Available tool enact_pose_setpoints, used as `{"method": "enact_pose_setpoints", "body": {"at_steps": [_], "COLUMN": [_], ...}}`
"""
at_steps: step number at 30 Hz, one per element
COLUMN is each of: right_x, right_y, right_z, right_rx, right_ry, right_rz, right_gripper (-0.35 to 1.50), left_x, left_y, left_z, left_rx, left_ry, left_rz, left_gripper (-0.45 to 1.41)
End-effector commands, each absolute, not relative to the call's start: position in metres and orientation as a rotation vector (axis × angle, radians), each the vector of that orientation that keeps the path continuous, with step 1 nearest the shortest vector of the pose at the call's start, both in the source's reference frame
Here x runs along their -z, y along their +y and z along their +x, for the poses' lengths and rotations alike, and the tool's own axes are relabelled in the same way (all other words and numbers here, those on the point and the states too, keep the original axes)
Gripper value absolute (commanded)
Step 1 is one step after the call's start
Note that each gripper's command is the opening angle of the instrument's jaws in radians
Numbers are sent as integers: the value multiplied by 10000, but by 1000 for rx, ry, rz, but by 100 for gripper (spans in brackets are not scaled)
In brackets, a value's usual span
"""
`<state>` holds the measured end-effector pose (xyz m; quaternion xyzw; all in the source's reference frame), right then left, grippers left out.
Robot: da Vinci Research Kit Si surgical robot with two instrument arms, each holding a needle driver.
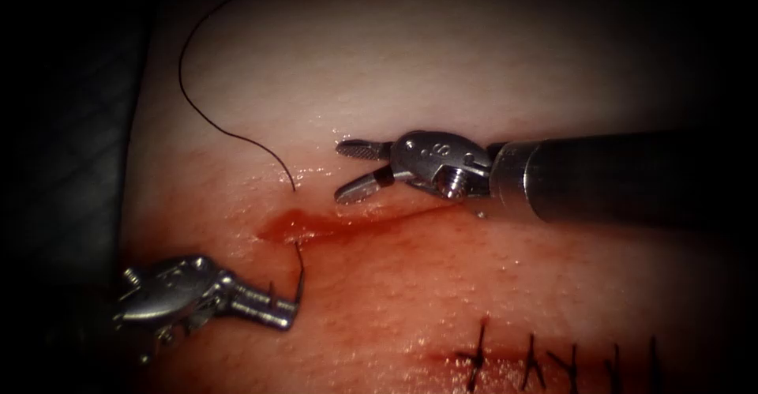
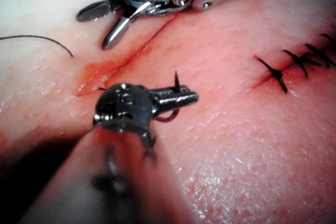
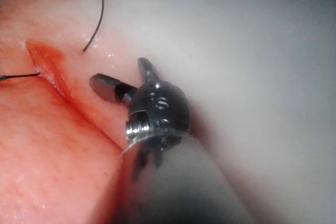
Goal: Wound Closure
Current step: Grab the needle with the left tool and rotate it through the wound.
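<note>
The needle [image 2: 170,109] is mostly hidden behind the left tool [image 1: 276,309], so where along its curve it is gripped cannot be told. The thread [image 1: 205,86] runs off at twelve o'clock. Finished stitches [image 1: 553,358] are cut off at five o'clock.

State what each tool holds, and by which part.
Left tool: shut on the needle, gripped partway along its curve, exact spot unclear. Right tool: open, holding nothing.

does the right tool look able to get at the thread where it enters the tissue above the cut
Probably yes: the right tool hangs with jaws open and empty, with bare tissue between it and the thread. The left tool holds the needle below the cut.
</note>
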<state>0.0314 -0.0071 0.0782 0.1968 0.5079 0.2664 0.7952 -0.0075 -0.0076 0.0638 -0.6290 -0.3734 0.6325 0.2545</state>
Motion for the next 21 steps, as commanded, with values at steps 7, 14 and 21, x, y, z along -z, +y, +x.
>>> {"method": "enact_pose_setpoints", "body": {"at_steps": [7, 14, 21], "right_x": [-789, -792, -795], "right_y": [-72, -79, -85], "right_z": [320, 321, 319], "right_rx": [-636, -629, -618], "right_ry": [1083, 1081, 1074], "right_rz": [473, 467, 467], "right_gripper": [93, 88, 86], "left_x": [-635, -618, -605], "left_y": [-55, -20, 14], "left_z": [-77, -73, -70], "left_rx": [-1975, -2161, -2222], "left_ry": [-656, -308, -134], "left_rz": [-1878, -1960, -1950], "left_gripper": [-45, -45, -45]}}
